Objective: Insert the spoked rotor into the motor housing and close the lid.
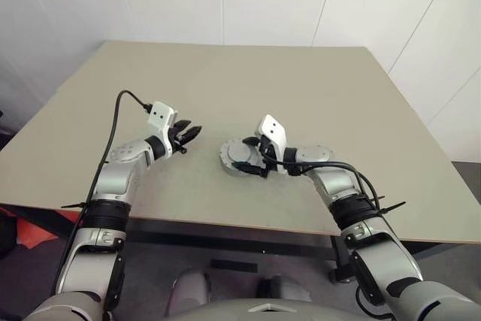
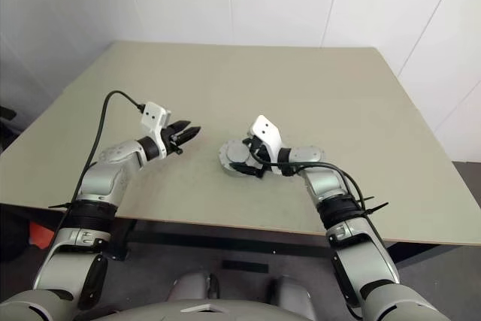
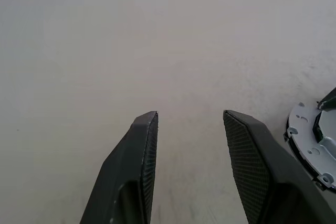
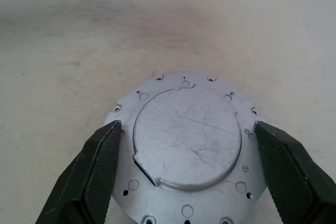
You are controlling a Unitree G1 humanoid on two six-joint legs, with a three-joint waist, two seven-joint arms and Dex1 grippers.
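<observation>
Your lid (image 4: 185, 139) sits plain side up on the motor housing toward the desk's near edge, between the spread right fingers (image 4: 100, 169). Left fingers (image 3: 252, 166) stand partly open, empty.

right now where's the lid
In the head views the lid lies plain side up on the motor housing, a little right of centre near the table's front edge. It sits between the open fingers of the right pincer.

bright, even light throughout; soft shadows on the table (image 1: 316, 80); frames sharp, no glare.
</observation>
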